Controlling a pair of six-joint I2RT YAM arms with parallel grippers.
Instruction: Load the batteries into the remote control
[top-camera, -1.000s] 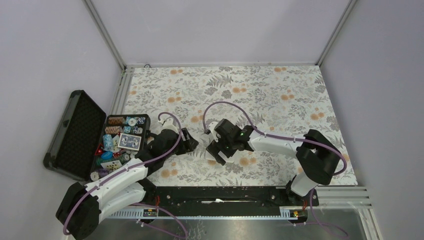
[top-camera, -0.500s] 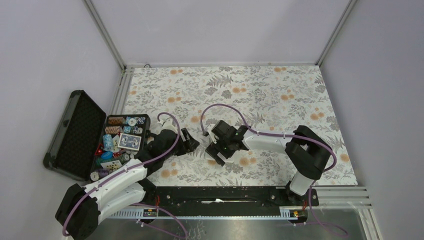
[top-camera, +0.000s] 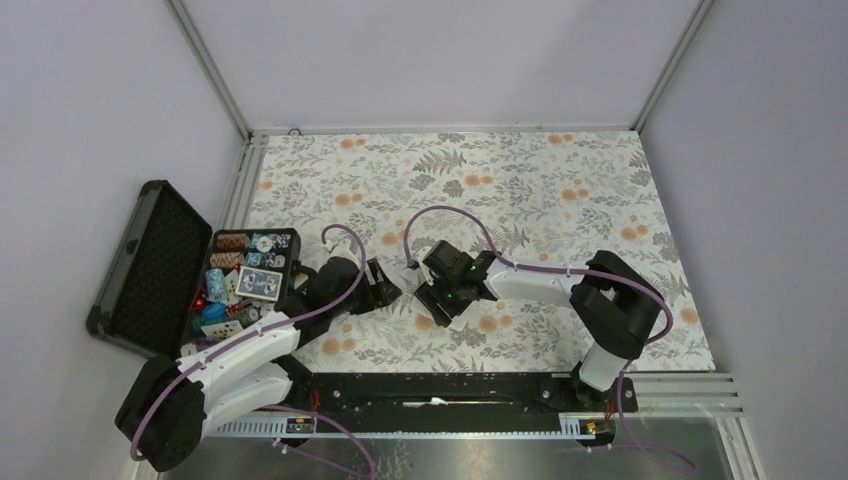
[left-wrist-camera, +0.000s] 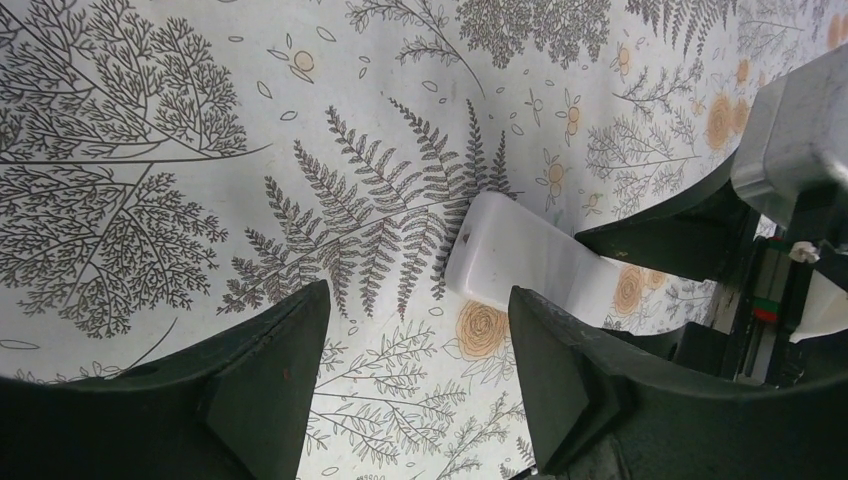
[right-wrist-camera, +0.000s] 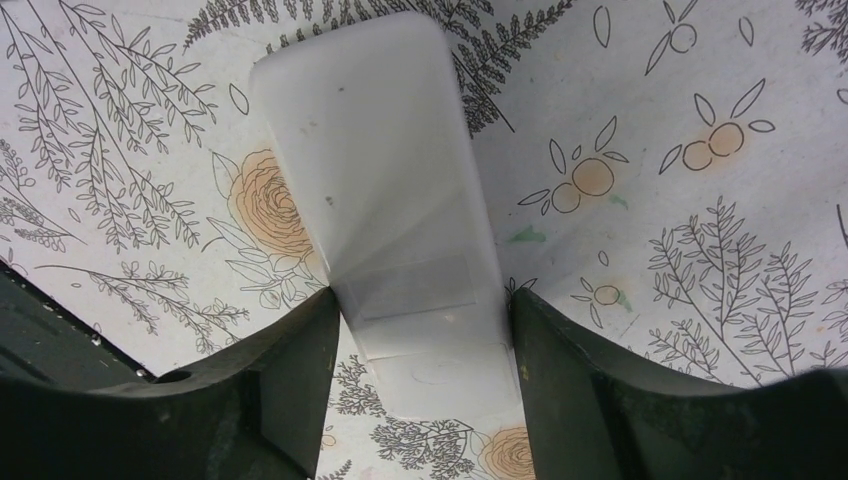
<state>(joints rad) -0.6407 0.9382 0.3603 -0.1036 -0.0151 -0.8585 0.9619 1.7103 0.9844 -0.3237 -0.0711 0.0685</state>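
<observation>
The white remote control (right-wrist-camera: 380, 160) lies back up on the flowered cloth. My right gripper (right-wrist-camera: 420, 295) straddles its near end, with both fingertips against its long sides. From above, the right gripper (top-camera: 440, 298) covers nearly all of the remote (top-camera: 422, 303). My left gripper (left-wrist-camera: 418, 300) is open and empty just above the cloth. The remote's free end (left-wrist-camera: 520, 265) lies a little beyond its fingertips. From above, the left gripper (top-camera: 385, 290) is just left of the right one. No batteries show in any view.
An open black case (top-camera: 150, 265) stands at the left table edge, its tray (top-camera: 287, 262) holding poker chips, cards and dice. The flowered cloth (top-camera: 520, 190) covers the table. A metal rail (top-camera: 450, 385) runs along the near edge.
My right gripper has moved lower over the remote. My left gripper has edged right towards it.
</observation>
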